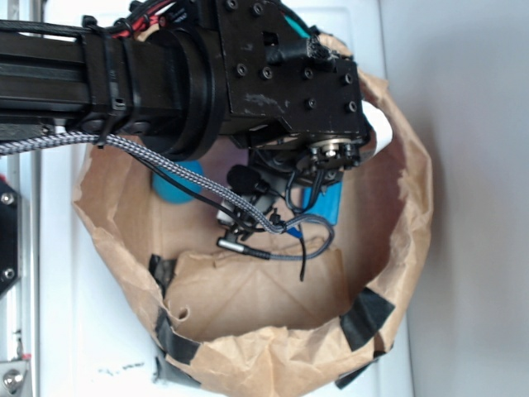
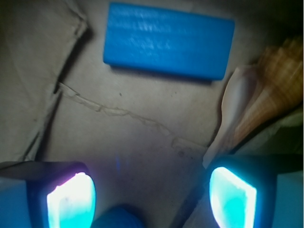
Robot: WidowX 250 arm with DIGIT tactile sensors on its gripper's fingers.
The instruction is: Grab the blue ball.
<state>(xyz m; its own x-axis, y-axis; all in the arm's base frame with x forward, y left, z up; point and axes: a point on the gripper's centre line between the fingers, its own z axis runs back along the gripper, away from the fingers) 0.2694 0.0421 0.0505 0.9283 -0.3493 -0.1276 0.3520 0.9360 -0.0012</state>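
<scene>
In the exterior view the blue ball (image 1: 175,188) lies inside the paper bag near its left wall, partly hidden by the arm and a braided cable. In the wrist view my gripper (image 2: 152,192) is open, with bare bag floor between its glowing pads (image 2: 71,202). A rounded dark-blue shape (image 2: 118,218) shows at the bottom edge between the fingers, nearer the left one. It looks like the ball and touches neither pad.
A flat blue block (image 2: 168,40) lies ahead of the gripper, also seen in the exterior view (image 1: 324,203). An orange-tan seashell (image 2: 266,90) lies right of the block, close to the right finger. The crumpled paper bag walls (image 1: 273,347) ring the whole area.
</scene>
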